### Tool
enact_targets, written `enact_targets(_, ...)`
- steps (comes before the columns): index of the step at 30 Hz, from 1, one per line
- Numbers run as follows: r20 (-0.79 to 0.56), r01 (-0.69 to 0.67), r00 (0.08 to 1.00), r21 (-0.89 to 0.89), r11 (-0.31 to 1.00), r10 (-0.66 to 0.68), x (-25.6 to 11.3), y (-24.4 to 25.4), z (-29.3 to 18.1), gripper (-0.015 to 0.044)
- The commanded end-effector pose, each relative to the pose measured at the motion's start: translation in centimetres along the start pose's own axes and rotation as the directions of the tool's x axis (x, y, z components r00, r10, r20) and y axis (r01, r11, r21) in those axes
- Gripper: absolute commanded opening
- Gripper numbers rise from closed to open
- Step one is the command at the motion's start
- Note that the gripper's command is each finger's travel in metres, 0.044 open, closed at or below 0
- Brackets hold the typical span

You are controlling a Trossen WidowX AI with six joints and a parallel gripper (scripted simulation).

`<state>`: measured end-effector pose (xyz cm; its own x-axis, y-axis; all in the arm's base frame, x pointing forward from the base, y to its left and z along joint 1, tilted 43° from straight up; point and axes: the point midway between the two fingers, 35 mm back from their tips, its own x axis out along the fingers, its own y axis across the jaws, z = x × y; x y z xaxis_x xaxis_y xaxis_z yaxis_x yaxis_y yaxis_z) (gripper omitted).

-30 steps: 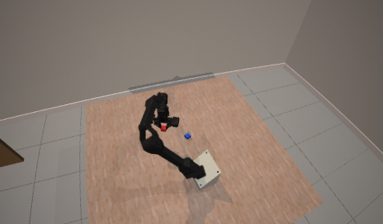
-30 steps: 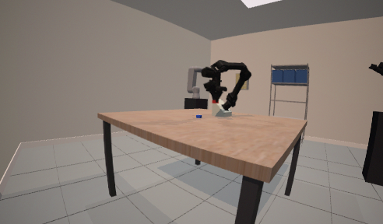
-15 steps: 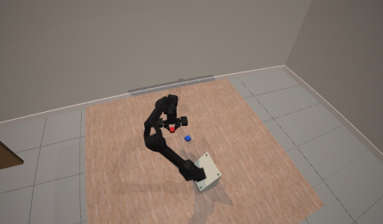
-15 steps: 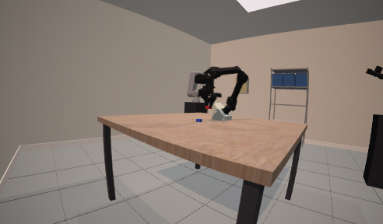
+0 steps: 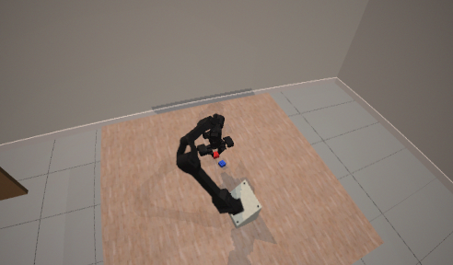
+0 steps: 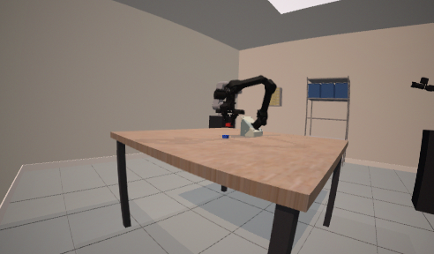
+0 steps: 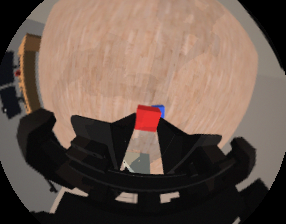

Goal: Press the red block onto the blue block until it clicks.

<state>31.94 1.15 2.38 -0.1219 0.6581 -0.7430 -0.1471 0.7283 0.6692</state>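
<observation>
The table top [image 5: 147, 184] [image 6: 220, 150] [image 7: 104, 60] looks like wood, with thin streaks, and it is not shiny. The table's legs [image 6: 123, 185] look dark and dull. The floor [image 5: 23, 184] [image 6: 88, 194] looks like smooth, flat tiles. The arm [image 5: 206, 183] [image 6: 266, 99] looks like black plastic or painted metal, I can't tell which. The red block [image 5: 215, 155] [image 6: 228, 125] [image 7: 147, 119] looks smooth, like plain plastic. The shelf [image 6: 349, 110] looks like gray metal.

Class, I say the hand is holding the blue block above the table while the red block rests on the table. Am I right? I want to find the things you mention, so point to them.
The colours are swapped: the hand [image 5: 215, 152] [image 6: 228, 123] [image 7: 146, 117] holds the red block [image 5: 215, 155] [image 6: 228, 124] [image 7: 147, 119] above the table [image 5: 143, 193] [image 6: 238, 159] [image 7: 104, 65], and the blue block [image 5: 222, 164] [image 6: 225, 137] [image 7: 161, 110] rests on it, as the exterior view shows.
</observation>
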Motion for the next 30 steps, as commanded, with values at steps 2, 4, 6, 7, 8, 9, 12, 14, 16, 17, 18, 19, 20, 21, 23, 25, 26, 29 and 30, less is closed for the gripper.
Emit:
enact_targets(2, -0.003, -0.001, 1.0, -0.099, 0.995, 0.0, 0.8, -1.8, -0.7, 0.0)
enact_targets(4, -0.002, -0.004, 1.0, -0.149, 0.989, 0.004, 1.2, -2.6, -1.1, 0.0)
enact_targets(6, -0.001, -0.007, 1.0, -0.199, 0.98, 0.007, 1.6, -3.3, -1.4, 0.0)
enact_targets(7, -0.001, -0.008, 1.0, -0.219, 0.976, 0.008, 1.8, -3.7, -1.6, 0.0)
enact_targets(8, -0.001, -0.009, 1.0, -0.231, 0.973, 0.009, 1.9, -3.8, -1.7, 0.0)
enact_targets(9, -0.001, -0.009, 1.0, -0.235, 0.972, 0.009, 1.9, -3.9, -1.7, 0.0)
enact_targets(12, -0.001, -0.009, 1.0, -0.235, 0.972, 0.009, 1.9, -3.8, -1.7, 0.0)
enact_targets(14, -0.001, -0.009, 1.0, -0.235, 0.972, 0.009, 2.3, -3.8, -1.7, 0.0)
enact_targets(16, -0.001, -0.01, 1.0, -0.235, 0.972, 0.01, 3.3, -3.7, -1.7, 0.0)
enact_targets(17, 0.0, -0.01, 1.0, -0.235, 0.972, 0.01, 3.7, -3.7, -1.7, 0.0)
enact_targets(18, 0.0, -0.01, 1.0, -0.235, 0.972, 0.01, 4.0, -3.7, -1.7, 0.0)
enact_targets(19, 0.0, -0.01, 1.0, -0.235, 0.972, 0.01, 4.1, -3.7, -1.7, 0.0)
enact_targets(20, 0.0, -0.01, 1.0, -0.235, 0.972, 0.01, 4.1, -3.7, -1.7, 0.0)
enact_targets(21, 0.0, -0.01, 1.0, -0.235, 0.972, 0.01, 4.1, -3.7, -1.7, 0.0)
enact_targets(23, 0.0, -0.01, 1.0, -0.236, 0.972, 0.011, 4.3, -3.7, -1.7, 0.0)
enact_targets(25, 0.0, -0.011, 1.0, -0.236, 0.972, 0.011, 4.6, -3.7, -1.7, 0.0)
enact_targets(26, 0.0, -0.011, 1.0, -0.236, 0.972, 0.011, 4.8, -3.7, -1.7, 0.0)
enact_targets(29, 0.0, -0.011, 1.0, -0.236, 0.972, 0.011, 5.3, -3.6, -1.8, 0.0)
enact_targets(30, 0.0, -0.011, 1.0, -0.236, 0.972, 0.011, 5.4, -3.6, -1.8, 0.0)
